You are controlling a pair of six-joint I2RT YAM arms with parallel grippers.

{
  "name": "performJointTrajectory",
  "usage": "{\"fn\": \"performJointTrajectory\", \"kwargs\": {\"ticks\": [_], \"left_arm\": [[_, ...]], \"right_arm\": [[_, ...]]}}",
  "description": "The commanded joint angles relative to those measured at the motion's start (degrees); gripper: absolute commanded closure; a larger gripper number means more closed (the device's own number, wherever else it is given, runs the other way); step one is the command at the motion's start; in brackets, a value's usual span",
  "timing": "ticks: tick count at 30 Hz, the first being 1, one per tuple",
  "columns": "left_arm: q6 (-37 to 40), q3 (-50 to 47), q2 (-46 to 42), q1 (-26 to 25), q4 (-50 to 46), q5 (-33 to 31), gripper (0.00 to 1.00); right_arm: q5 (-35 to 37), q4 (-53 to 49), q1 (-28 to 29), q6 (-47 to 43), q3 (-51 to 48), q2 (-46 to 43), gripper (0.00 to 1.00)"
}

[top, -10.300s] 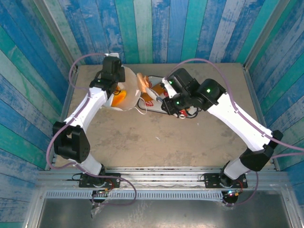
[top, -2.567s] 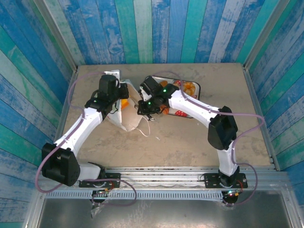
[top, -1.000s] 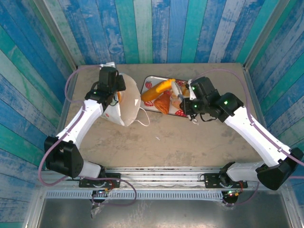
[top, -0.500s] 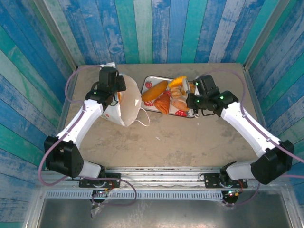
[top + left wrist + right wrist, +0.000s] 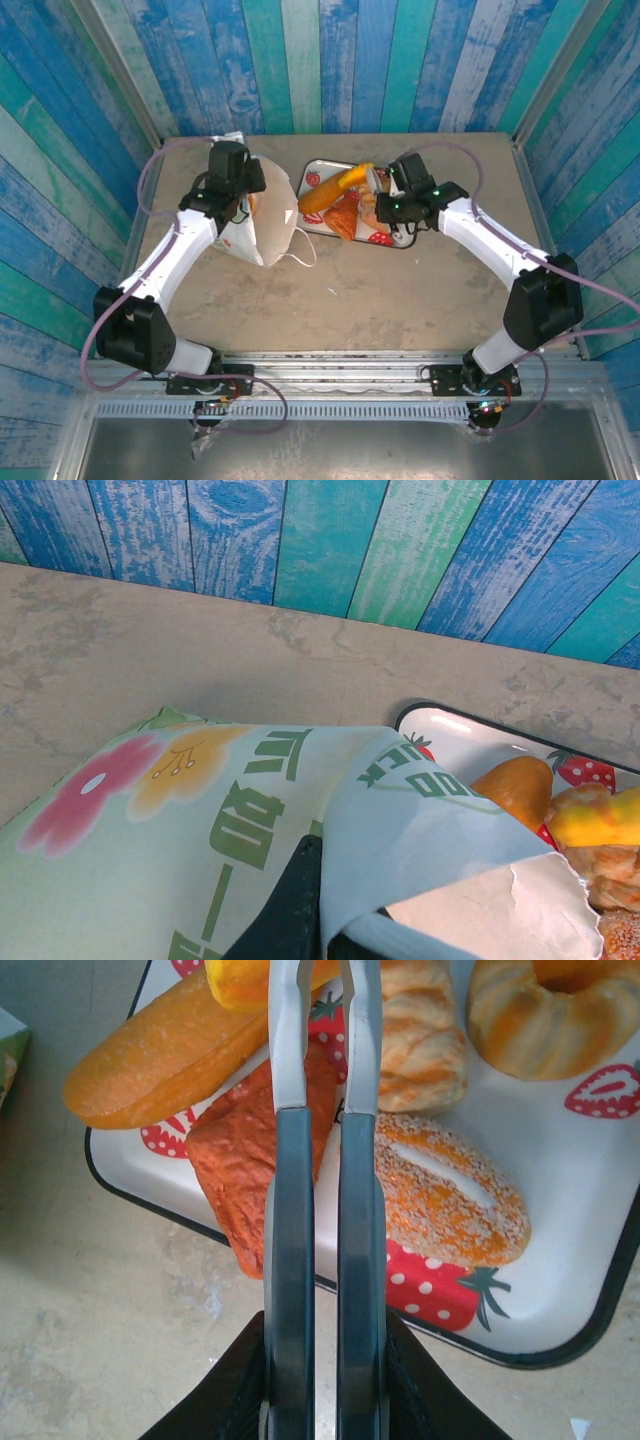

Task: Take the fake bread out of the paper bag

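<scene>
1. Lying piled on the strawberry-printed tray [image 5: 575, 1230], the fake bread [image 5: 335, 190] is recorded outside the paper bag [image 5: 270, 220]. The tray is set just to the right of the bag on the table [image 5: 400, 300].
2. Right gripper [image 5: 318, 990]: the fingers [image 5: 290, 1210] are seen clenched almost together, with only a thin gap between them. A yellow piece of bread is gripped. The gripper is held over the tray.
3. Bread relative to those fingers, as seen in the right wrist view:
   - a red-brown pastry [image 5: 235, 1160] is placed under and to the left of them;
   - a long orange loaf [image 5: 160, 1060] is placed further left;
   - a speckled bun [image 5: 450, 1195] is placed just to their right;
   - a striped roll [image 5: 420, 1040] and a ring-shaped bun [image 5: 550, 1010] are placed beyond that bun.
   The yellow piece is held at their tips.
4. Left gripper [image 5: 240, 195]: it is clamped on the rim of the paper bag, and the paper is seen folded over a dark finger [image 5: 290, 910]. In the left wrist view, the tray corner and its bread are seen just past the bag's edge.
</scene>
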Motion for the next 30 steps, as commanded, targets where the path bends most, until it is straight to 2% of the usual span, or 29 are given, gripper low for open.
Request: {"fn": "performJointTrajectory", "kwargs": {"ticks": [1,9,16,30], "left_arm": [[-0.2,-0.9,-0.9,0.3,0.9,0.7,0.93],[-0.2,-0.6,-0.8,0.2,0.9,1.1,0.93],[0.2,-0.1,-0.8,0.2,0.9,0.7,0.93],[0.4,0.4,-0.9,0.2,0.7,0.3,0.93]], "right_arm": [[-0.6,4.0,-0.2,-1.2,1.8,1.2,0.96],[-0.7,4.6,-0.1,-1.4,1.0,4.1,0.96],[-0.8,4.4,-0.1,-0.3,-3.7,3.1,0.91],[-0.5,1.2,-0.1,1.2,-9.1,-2.3,0.67]]}}
